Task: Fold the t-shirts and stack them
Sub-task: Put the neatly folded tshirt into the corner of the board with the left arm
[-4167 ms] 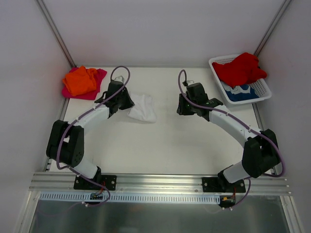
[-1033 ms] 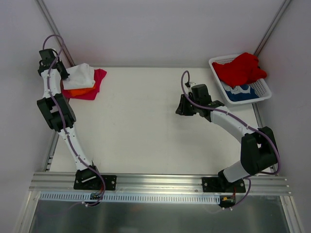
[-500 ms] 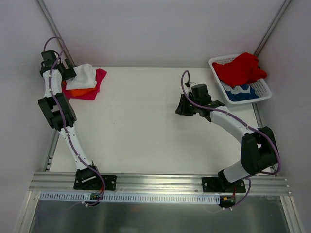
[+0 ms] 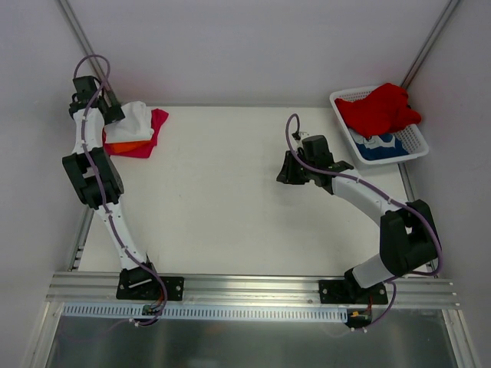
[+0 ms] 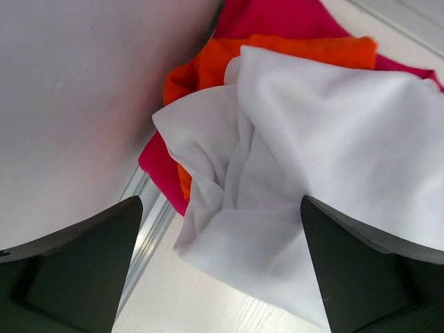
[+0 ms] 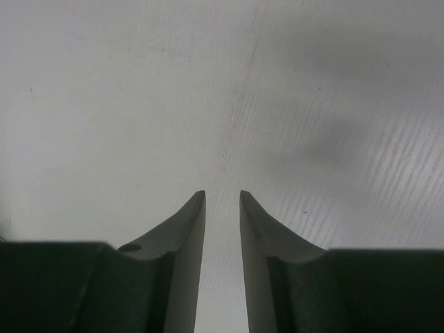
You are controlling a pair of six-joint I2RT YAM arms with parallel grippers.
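A white t-shirt [image 4: 132,118] [image 5: 326,159] lies crumpled on top of an orange t-shirt [image 4: 126,145] [image 5: 208,66] and a magenta-pink t-shirt [image 4: 156,125] [image 5: 277,17] at the table's far left corner. My left gripper [image 4: 114,114] [image 5: 220,202] hovers at the white t-shirt's left edge, jaws wide open, holding nothing. My right gripper [image 4: 285,172] [image 6: 222,195] points down at bare table right of centre, its fingers a narrow gap apart with nothing between them. A red t-shirt [image 4: 380,107] and a blue-and-white one [image 4: 381,146] sit in the basket.
The white mesh basket [image 4: 415,149] stands at the far right corner. The left wall [image 5: 83,104] is close beside the stack and my left arm. A metal rail [image 4: 253,285] runs along the near edge.
My left gripper carried the white t-shirt from mid-table to the stack, then opened and let it go on top. The right arm has barely moved.
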